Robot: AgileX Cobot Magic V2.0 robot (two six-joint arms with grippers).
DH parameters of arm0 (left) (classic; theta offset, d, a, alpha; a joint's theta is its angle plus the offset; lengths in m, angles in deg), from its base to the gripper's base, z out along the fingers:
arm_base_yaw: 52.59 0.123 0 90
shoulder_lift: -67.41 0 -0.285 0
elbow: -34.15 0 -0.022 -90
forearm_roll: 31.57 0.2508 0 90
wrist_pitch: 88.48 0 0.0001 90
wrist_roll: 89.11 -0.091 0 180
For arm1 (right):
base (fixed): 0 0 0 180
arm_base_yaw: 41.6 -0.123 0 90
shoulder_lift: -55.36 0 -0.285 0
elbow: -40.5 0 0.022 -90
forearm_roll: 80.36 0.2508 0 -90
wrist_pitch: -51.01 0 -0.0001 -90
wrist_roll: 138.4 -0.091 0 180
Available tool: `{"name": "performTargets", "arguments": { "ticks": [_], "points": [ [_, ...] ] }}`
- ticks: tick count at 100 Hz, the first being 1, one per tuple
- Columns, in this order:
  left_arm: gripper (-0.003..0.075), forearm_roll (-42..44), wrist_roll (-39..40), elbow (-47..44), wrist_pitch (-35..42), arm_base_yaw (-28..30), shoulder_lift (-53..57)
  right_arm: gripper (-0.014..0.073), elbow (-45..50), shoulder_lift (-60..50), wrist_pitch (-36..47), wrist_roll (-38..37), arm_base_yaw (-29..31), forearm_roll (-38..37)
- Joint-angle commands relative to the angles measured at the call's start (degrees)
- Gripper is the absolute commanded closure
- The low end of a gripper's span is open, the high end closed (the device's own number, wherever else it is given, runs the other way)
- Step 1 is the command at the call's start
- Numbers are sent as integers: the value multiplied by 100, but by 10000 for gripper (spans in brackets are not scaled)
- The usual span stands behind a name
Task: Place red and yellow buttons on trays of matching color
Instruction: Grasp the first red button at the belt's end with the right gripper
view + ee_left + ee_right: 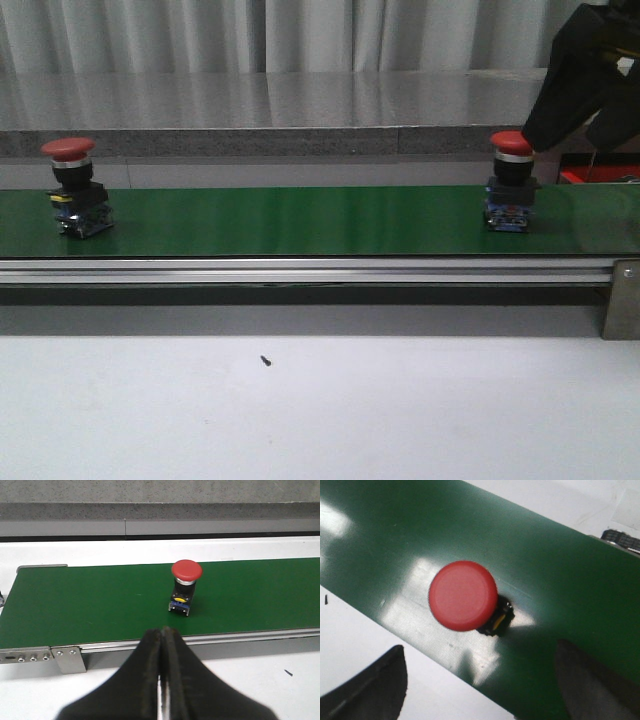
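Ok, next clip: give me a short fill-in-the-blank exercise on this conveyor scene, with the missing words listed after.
1. Both buttons on the green belt have caps coloured ____.
2. The left gripper has its fingers ____.
3. The right gripper hovers open above the right-hand button, whose cap shows between its ____.
4. The left-hand button stands ____ on the belt.

Missing words: red; shut; fingers; upright

Green conveyor belt [300,220] runs left to right above the white tabletop [400,410]. Two red mushroom-head buttons stand upright on the belt: left button [74,188] well in from its left end, right button [511,182] towards its right end, well apart. Small dark speck [265,360] lies on the tabletop.
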Motion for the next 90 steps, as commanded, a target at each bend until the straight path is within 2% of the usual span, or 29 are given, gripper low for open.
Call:
{"name": "performTargets", "arguments": {
  "ticks": [1,40,47,56,64,90],
  "points": [
    [740,-112,1,152,396,-42,1,1,-182,-72,294,70,-3,90],
    [740,-112,1,152,396,-42,1,13,-191,212,926,70,-3,90],
    [740,-112,1,152,396,-42,1,88,-191,212,954,70,-3,90],
    [739,-112,1,152,396,-42,1,275,-191,212,898,70,3,90],
    [740,-112,1,152,396,-42,1,382,-191,212,748,65,3,90],
    [740,-112,1,152,396,-42,1,398,-431,187,498,-173,72,64]
  ]
}}
